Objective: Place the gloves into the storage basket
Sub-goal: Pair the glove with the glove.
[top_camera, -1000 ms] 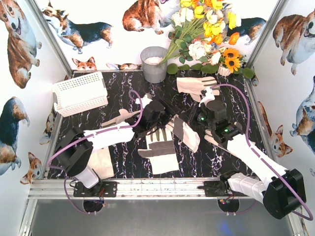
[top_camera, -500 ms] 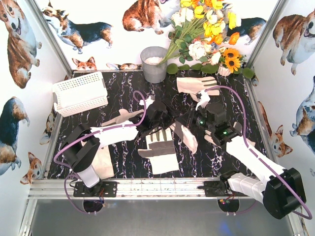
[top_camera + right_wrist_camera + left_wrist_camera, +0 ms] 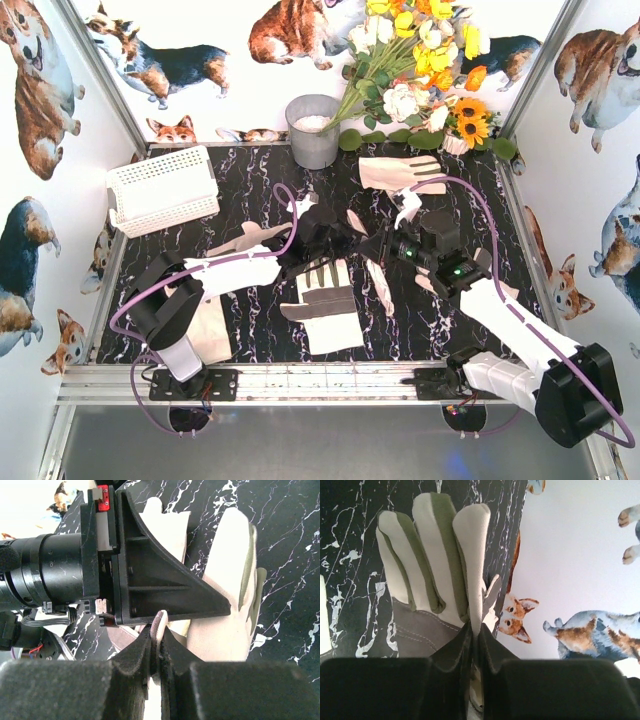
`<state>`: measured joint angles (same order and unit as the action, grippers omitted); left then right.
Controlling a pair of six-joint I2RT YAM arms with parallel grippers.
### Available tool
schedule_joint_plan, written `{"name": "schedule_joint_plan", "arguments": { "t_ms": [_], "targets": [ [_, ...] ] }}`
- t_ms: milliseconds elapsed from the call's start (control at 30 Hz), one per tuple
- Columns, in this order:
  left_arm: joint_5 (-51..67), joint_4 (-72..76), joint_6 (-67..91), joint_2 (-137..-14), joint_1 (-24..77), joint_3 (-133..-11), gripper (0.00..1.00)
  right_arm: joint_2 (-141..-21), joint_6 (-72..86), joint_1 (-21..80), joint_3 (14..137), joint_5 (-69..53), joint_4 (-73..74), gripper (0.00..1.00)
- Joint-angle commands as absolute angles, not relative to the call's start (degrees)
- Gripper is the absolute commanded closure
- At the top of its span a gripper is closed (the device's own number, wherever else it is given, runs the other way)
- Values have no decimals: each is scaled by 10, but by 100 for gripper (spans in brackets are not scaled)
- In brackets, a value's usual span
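Black marbled table (image 3: pixel 250 165): right of the storage basket (image 3: pixel 165 190), left gripper (image 3: pixel 475 630) and right gripper (image 3: pixel 156 630) both clamp 1 glove (image 3: pixel 430 555) by its edge; it looks limp and light.

Black jaws hide the lower part of the cream fabric glove with grey-green finger strips (image 3: pixel 432 555); the left arm (image 3: pixel 222 273) covers part of another cream glove (image 3: pixel 213 337).

No text, label, brand, number or sign can be read in any of the views.
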<state>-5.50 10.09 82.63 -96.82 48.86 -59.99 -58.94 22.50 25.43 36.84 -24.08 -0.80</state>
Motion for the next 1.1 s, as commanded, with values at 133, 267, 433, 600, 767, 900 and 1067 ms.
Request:
{"name": "schedule_joint_plan", "arguments": {
  "t_ms": [133,267,433,600,767,900,1067],
  "targets": [
    [6,140,791,-971,485,-580,100,-572,207,258,377,-271,-42,100],
    [34,129,745,-965,479,-555,100,-578,209,258,373,-274,-37,68],
    [62,126,692,-951,465,-508,100,-578,234,258,373,-268,-17,40],
    [67,144,674,-910,450,-454,100,-575,281,258,371,-181,45,38],
    [91,169,664,-910,446,-438,100,-588,325,258,339,-150,64,51],
    [115,201,665,-930,446,-438,100,-617,367,258,322,-146,81,68],
    [131,226,661,-943,443,-438,100,-666,381,258,312,-142,109,76]
  ]
}}
